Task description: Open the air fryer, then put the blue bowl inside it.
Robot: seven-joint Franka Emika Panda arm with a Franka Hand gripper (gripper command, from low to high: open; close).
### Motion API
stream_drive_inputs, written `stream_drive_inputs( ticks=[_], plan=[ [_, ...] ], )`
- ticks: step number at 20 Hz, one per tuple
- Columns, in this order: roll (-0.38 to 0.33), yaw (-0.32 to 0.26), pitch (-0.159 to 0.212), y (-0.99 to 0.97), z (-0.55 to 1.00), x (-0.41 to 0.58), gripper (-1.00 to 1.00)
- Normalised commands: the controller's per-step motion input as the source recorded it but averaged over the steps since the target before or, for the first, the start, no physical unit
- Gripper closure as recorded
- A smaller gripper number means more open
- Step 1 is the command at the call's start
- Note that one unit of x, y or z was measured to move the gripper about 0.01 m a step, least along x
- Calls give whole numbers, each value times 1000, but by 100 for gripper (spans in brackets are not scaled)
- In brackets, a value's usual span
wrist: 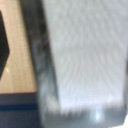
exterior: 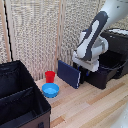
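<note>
White and grey, the arm reaches down from the exterior view's upper right, its hand (exterior: 86, 66) low at the front of the air fryer (exterior: 111, 62); its fingers are apart. The blue bowl (exterior: 50, 90) sits on the table (exterior: 95, 107), well apart

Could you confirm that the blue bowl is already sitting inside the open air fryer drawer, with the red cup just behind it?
Not quite. The exterior view shows the blue bowl on the wooden table, not inside the air fryer drawer. The red cup does stand just behind it.
</note>
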Motion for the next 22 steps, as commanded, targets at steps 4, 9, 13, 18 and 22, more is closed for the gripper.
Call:
stream_drive_inputs(
  ticks=[4,9,13,18,22],
  plan=[
    [-63,-4,0,124,857,0,-100],
    [-19,-1,22,155,877,6,-100],
    [51,14,74,239,789,31,-100],
    [148,107,148,382,593,55,-100],
    [174,145,183,429,445,74,-100]
  ],
)
